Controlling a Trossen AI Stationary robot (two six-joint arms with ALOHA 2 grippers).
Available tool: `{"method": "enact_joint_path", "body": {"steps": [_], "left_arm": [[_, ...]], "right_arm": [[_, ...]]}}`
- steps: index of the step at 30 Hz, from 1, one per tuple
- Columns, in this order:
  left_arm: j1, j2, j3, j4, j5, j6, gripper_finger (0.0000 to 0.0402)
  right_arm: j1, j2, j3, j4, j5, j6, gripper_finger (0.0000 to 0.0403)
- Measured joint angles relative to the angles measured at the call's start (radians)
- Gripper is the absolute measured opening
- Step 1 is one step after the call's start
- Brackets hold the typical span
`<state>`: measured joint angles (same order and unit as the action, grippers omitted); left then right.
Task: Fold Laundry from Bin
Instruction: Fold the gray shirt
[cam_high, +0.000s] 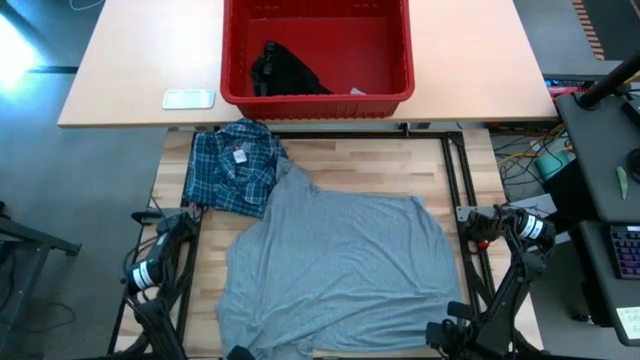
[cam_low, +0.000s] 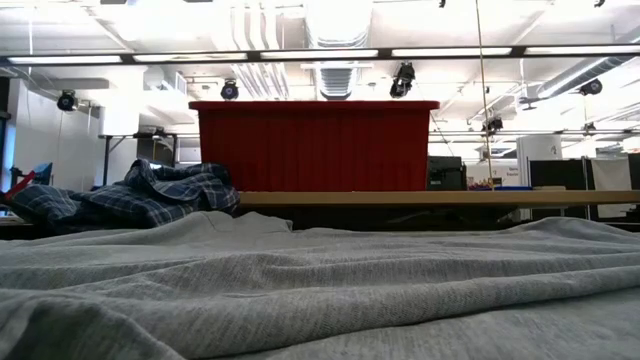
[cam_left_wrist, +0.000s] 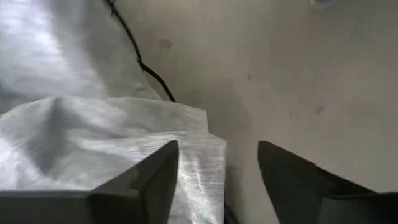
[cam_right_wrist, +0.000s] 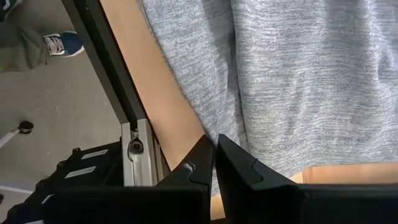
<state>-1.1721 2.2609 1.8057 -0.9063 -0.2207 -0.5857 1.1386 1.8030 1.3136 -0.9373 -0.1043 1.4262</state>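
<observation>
A light grey T-shirt (cam_high: 340, 260) lies spread on the wooden table; the left part of its near edge (cam_left_wrist: 93, 143) hangs past the table's near edge. A blue plaid shirt (cam_high: 235, 165) lies bunched at the far left, touching the T-shirt. The red bin (cam_high: 318, 50) stands on the far table with a black garment (cam_high: 285, 72) inside. My left gripper (cam_left_wrist: 217, 144) is open at the T-shirt's near left corner. My right gripper (cam_right_wrist: 216, 142) is shut over the T-shirt's near right corner (cam_high: 445, 335). My left gripper is open beside the T-shirt's hanging edge (cam_left_wrist: 199, 134). One finger (cam_left_wrist: 158, 171) stands in front of the cloth, and I cannot tell whether it touches. My right gripper points down with shut fingertips (cam_right_wrist: 236, 155) over the T-shirt's corner (cam_right_wrist: 249, 134). They hide that corner; whether they pinch cloth cannot be told.
A small white flat object (cam_high: 188, 98) lies on the far table left of the bin. The table's dark metal frame (cam_right_wrist: 134, 146) runs beside my right gripper. Bare wood (cam_high: 300, 150) shows between the T-shirt and the far table.
</observation>
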Motion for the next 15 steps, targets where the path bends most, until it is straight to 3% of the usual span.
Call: {"method": "enact_joint_path", "body": {"steps": [3,7,11,15], "left_arm": [[-0.011,0.039,0.0,-0.002,0.001,0.112,0.0219],[-0.015,0.069,0.0,-0.045,-0.005,0.15,0.0194],[-0.01,0.069,0.0,-0.052,-0.035,0.118,0.013],[-0.009,0.071,0.0,-0.067,-0.055,0.098,0.0033]], "right_arm": [[0.0,0.0,0.0,-0.001,0.0,0.006,0.0009],[0.0,0.001,0.0,-0.001,0.0,0.017,0.0009],[0.0,0.002,0.0,-0.001,-0.001,0.024,0.0009],[0.0,0.002,0.0,-0.001,-0.001,0.019,0.0009]]}}
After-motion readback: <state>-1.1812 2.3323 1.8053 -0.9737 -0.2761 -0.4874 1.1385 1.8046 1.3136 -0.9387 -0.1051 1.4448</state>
